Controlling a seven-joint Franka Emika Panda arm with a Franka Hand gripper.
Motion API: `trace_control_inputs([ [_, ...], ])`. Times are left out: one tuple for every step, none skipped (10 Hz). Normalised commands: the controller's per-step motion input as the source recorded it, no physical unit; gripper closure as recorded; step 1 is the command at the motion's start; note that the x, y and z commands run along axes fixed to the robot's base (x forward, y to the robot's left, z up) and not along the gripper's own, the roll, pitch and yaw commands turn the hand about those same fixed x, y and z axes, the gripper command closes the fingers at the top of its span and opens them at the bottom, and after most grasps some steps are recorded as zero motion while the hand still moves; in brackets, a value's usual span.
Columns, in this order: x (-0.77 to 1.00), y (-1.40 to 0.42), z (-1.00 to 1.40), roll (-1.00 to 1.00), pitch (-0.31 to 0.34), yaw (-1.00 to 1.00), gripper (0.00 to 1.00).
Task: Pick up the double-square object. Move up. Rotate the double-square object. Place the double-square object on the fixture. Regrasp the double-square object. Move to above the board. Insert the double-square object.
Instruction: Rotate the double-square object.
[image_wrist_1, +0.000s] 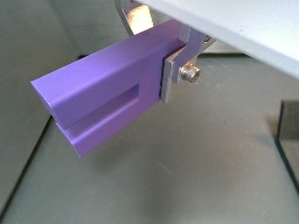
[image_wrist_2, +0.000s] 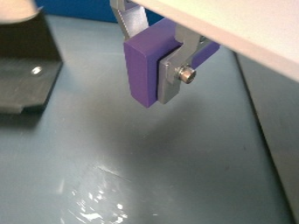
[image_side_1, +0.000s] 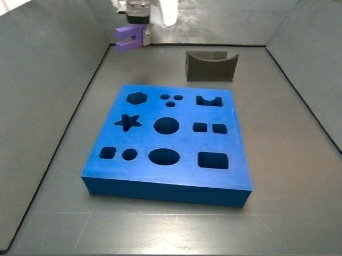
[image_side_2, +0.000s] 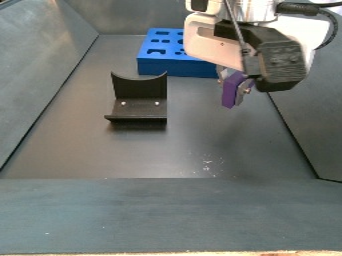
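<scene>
Double-square object (image_side_2: 233, 91) hung clamped between the gripper's (image_side_2: 237, 78) silver fingers (image_wrist_1: 173, 73), well clear of the floor, and both wrist views showed the plates closed on one end of it. From that grip its long axis ran out past the fingers, looking roughly level in a side view, though the exact tilt was hard to read. Measured from the fixture (image_side_2: 136, 100), the held piece sat off to one side and above, well apart from the curved dip in the holder's top. My judgement was that the next move turned on bringing that long axis into line with the dip. Farther from the fixture lay the board (image_side_2: 174, 53), untouched, its cut-outs open.
</scene>
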Motion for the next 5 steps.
trace_control_inputs([
  [0.0, 0.02, 0.0, -0.01, -0.001, -1.0, 1.0],
  [-0.01, 0.02, 0.0, -0.01, -0.001, -1.0, 1.0],
  [-0.01, 0.02, 0.0, -0.01, -0.001, -1.0, 1.0],
  [-0.01, 0.01, 0.0, -0.01, -0.001, -1.0, 1.0],
  [-0.01, 0.01, 0.0, -0.01, -0.001, -1.0, 1.0],
])
